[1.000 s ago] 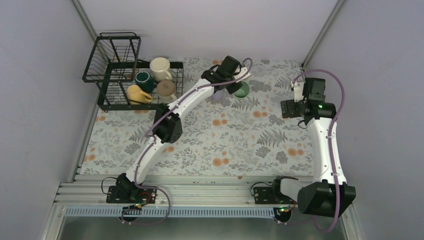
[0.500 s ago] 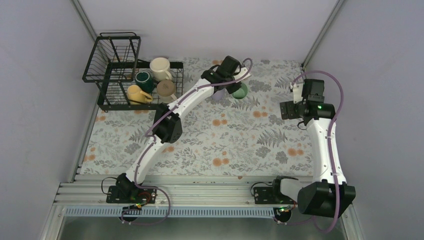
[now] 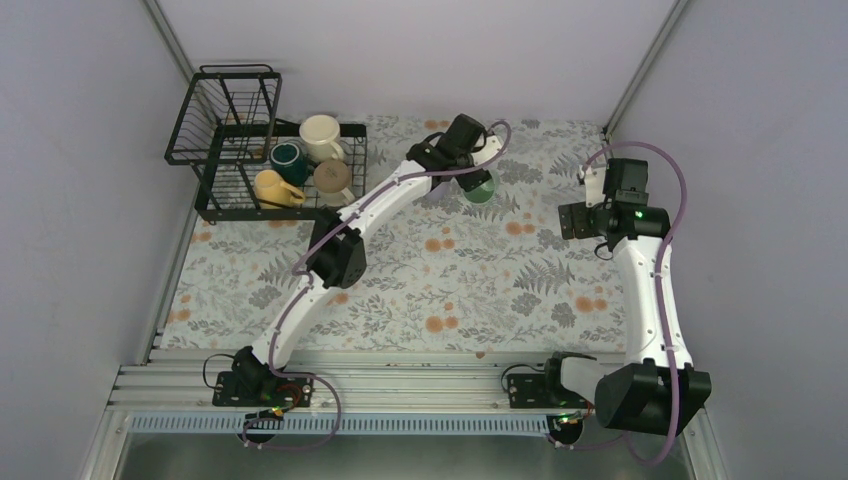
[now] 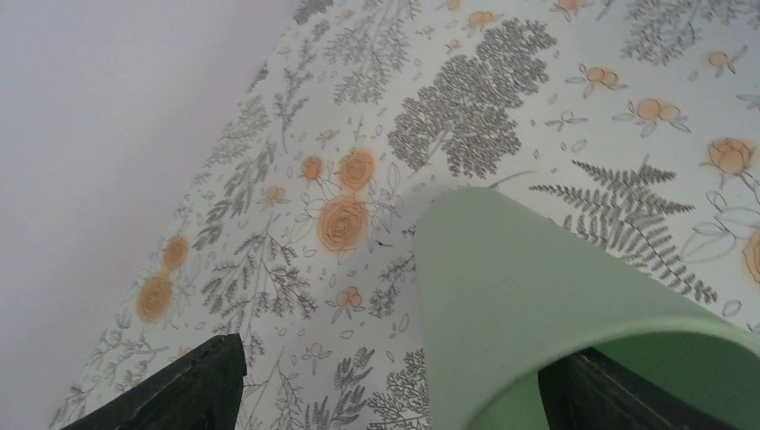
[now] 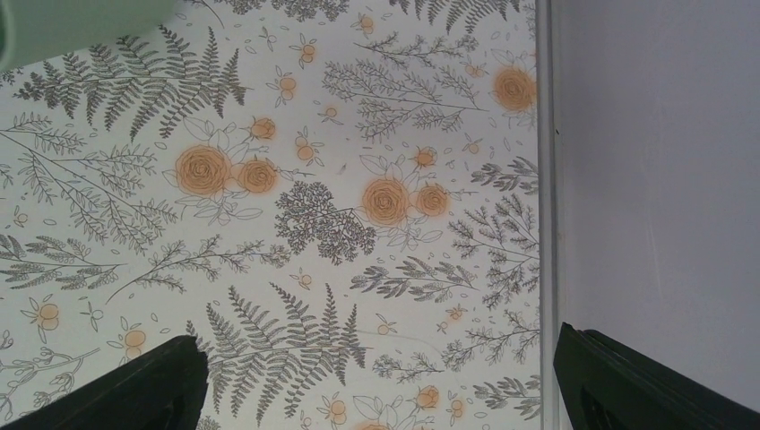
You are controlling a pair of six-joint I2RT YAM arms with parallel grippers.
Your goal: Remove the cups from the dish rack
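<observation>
A mint-green cup [image 3: 482, 189] lies on its side on the floral cloth at the far middle of the table. My left gripper [image 3: 470, 172] hangs over it, open. In the left wrist view one finger [image 4: 618, 394] sits inside the green cup [image 4: 502, 296] and the other stands apart to the left, so the left gripper [image 4: 394, 381] straddles the cup's wall without pinching it. The black wire dish rack [image 3: 205, 211] at the far left holds a cream mug [image 3: 322, 135], a dark teal mug [image 3: 290, 157], a yellow mug [image 3: 270, 188] and a beige mug [image 3: 332, 177]. My right gripper [image 5: 376, 358] is open over bare cloth.
The right gripper [image 3: 613, 192] hovers near the right wall [image 5: 663, 179] and the table's metal edge strip [image 5: 544, 224]. The green cup's side [image 5: 81, 22] shows at the top left of the right wrist view. The rack's raised basket tier [image 3: 225, 110] is at the far left corner.
The left gripper has gone from shut on the green cup to open, letting it go onto the cloth. The right arm has hardly moved.
</observation>
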